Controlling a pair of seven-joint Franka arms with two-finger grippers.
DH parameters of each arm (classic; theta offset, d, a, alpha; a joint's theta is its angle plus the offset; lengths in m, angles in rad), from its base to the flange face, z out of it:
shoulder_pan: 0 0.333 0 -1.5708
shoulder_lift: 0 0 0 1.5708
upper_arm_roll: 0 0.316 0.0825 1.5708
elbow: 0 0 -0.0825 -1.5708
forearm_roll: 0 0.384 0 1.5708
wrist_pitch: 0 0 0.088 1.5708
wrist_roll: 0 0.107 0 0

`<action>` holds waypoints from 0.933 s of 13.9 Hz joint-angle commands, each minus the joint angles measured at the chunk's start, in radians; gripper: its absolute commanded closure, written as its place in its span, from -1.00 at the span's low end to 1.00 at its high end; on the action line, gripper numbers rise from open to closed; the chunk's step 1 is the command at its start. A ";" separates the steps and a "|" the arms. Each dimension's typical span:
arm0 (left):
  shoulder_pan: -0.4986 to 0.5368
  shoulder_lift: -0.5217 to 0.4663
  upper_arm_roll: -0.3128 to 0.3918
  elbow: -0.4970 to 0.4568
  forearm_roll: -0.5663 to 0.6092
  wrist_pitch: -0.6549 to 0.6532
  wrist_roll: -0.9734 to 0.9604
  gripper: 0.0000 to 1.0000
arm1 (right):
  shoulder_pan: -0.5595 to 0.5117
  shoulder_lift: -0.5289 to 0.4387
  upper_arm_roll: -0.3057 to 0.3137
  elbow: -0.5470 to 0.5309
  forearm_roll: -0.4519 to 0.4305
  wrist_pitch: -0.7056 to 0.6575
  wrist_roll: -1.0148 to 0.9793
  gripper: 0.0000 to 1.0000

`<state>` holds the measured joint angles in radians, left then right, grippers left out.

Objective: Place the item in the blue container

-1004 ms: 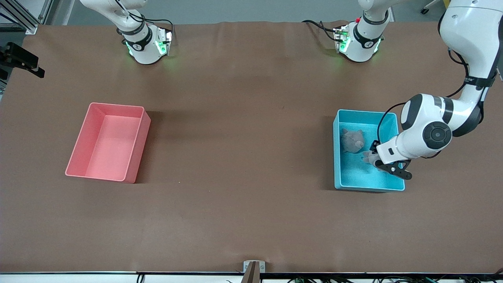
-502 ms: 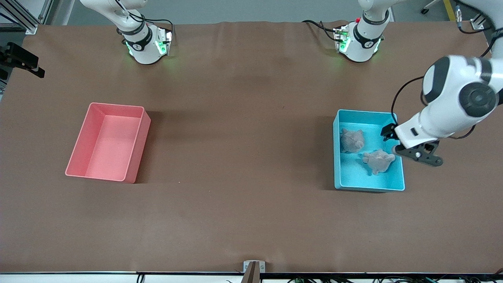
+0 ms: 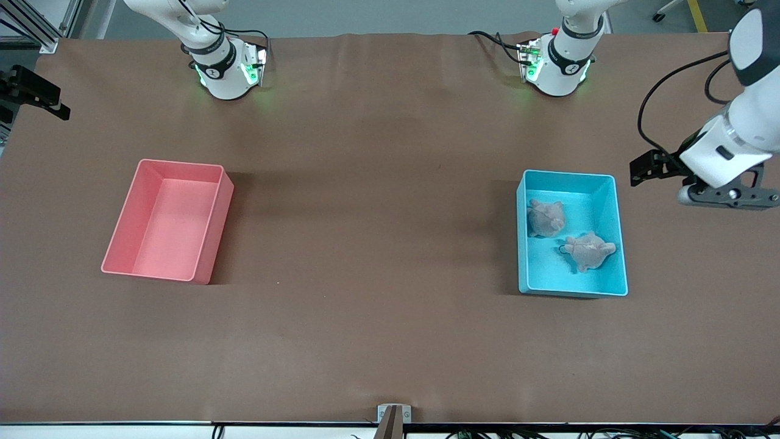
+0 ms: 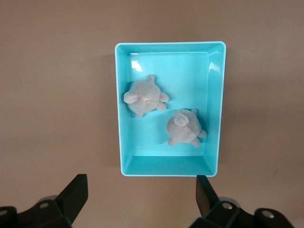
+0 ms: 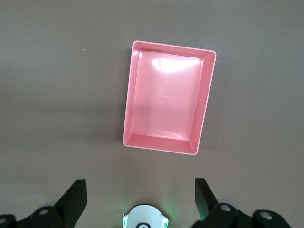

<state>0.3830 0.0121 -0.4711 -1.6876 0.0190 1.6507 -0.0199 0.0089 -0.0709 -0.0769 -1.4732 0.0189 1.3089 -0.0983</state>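
The blue container (image 3: 619,244) (image 4: 118,118) stands toward the left arm's end of the table. Two grey plush toys lie in it, apart from each other. One plush toy (image 3: 545,218) (image 4: 144,96) is farther from the front camera, the other plush toy (image 3: 588,250) (image 4: 184,128) nearer. My left gripper (image 3: 725,195) (image 4: 141,183) hangs open and empty high over the blue container. My right gripper (image 5: 140,185) waits open and empty, high over the table at the pink bin.
An empty pink bin (image 3: 167,219) (image 5: 166,109) of the same shape sits toward the right arm's end. Both arm bases (image 3: 225,67) (image 3: 557,64) stand along the table's edge farthest from the front camera. Brown tabletop lies between the bins.
My left gripper opened inside the blue container, left the second plush toy there, then rose nearly straight up above the container. The right arm has not moved.
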 commanded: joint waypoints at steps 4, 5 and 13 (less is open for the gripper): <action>0.054 -0.034 0.023 0.144 -0.080 -0.123 -0.083 -1.00 | 0.002 -0.013 0.000 0.002 0.004 -0.025 -0.011 -1.00; 0.068 -0.035 0.028 0.167 -0.094 -0.132 -0.124 -1.00 | 0.003 -0.013 0.000 0.002 0.004 -0.022 -0.011 -1.00; 0.065 -0.001 0.016 0.174 -0.090 -0.135 -0.118 -1.00 | 0.002 -0.012 -0.001 0.002 0.004 0.013 -0.026 -1.00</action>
<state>0.4492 0.0114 -0.4478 -1.5316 -0.0589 1.5295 -0.1251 0.0090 -0.0711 -0.0758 -1.4677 0.0190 1.3180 -0.1093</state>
